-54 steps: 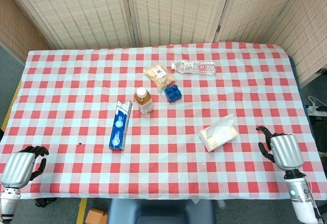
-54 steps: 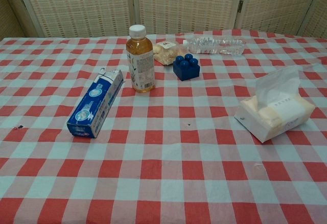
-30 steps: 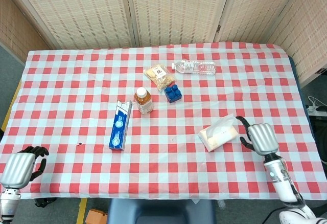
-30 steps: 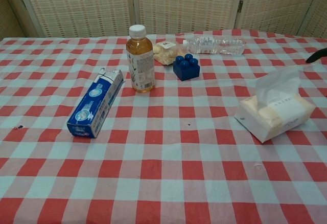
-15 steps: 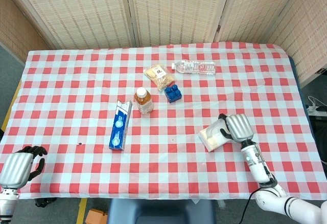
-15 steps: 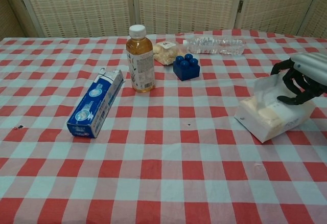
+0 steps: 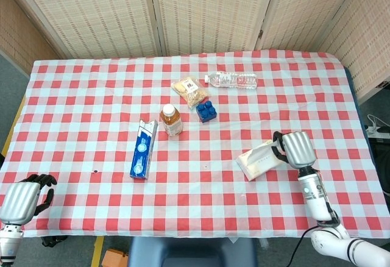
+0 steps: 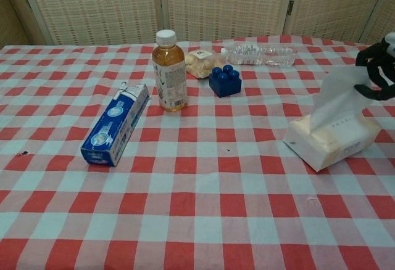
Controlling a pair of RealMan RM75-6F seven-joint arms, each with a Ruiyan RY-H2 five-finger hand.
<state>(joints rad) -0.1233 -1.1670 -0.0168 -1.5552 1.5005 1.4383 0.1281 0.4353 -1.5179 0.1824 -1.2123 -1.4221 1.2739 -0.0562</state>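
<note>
Lower right of the head view: my right robot hand [image 7: 297,150] sits just above and to the right of the tissue pack [image 7: 259,162], fingers [image 8: 374,57] pinching the top tissue sheet [image 8: 336,94]. Chest view shows the sheet pulled up taut from the pack's slot toward the upper right of the frame, lower end inside the pack. Pack lies flat on the counter [image 7: 91,96], long axis running lower left to upper right in the head view, so the sheet rises off its right half. Right robot hand is touching; my left robot hand [image 7: 21,200] is at the lower left corner, over the counter, well apart, fingers curled in, holding nothing.

Mid-frame, well apart from the pack: toothpaste box [image 7: 144,149], juice bottle [image 7: 170,120], blue brick [image 7: 206,111], snack bag [image 7: 189,91], water bottle [image 7: 231,80] lying on its side.

Hard to make out: chest view cuts my right robot hand at the right edge, so only dark fingertips show. Exact pinch contact is blurred. Head view hides the sheet mostly under the robot hand.
</note>
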